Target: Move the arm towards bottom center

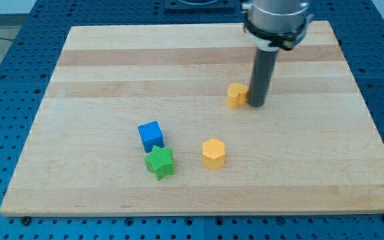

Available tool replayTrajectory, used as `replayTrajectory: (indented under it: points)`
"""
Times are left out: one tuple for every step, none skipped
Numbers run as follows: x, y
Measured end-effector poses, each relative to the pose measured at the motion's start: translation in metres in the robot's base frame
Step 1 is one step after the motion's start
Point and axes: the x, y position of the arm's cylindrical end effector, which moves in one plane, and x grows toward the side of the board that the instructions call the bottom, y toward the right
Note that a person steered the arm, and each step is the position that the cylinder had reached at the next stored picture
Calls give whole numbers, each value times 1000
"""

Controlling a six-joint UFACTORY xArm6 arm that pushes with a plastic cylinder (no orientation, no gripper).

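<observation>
My tip (256,105) rests on the wooden board (112,67) right of centre, in the upper half. It stands directly against the right side of a small yellow block (236,95). A yellow hexagonal block (213,153) lies below and to the left of the tip. A blue cube (151,135) sits further left, with a green star-shaped block (160,163) touching its lower edge.
The board lies on a blue perforated table (5,80) that shows on all sides. The arm's grey metal head (276,20) hangs over the board's top edge, above the rod.
</observation>
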Motion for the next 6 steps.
replayTrajectory:
  points:
    - [0,-47]
    - [0,-82]
    - [12,29]
    - [120,26]
    - [145,-30]
    - [127,-79]
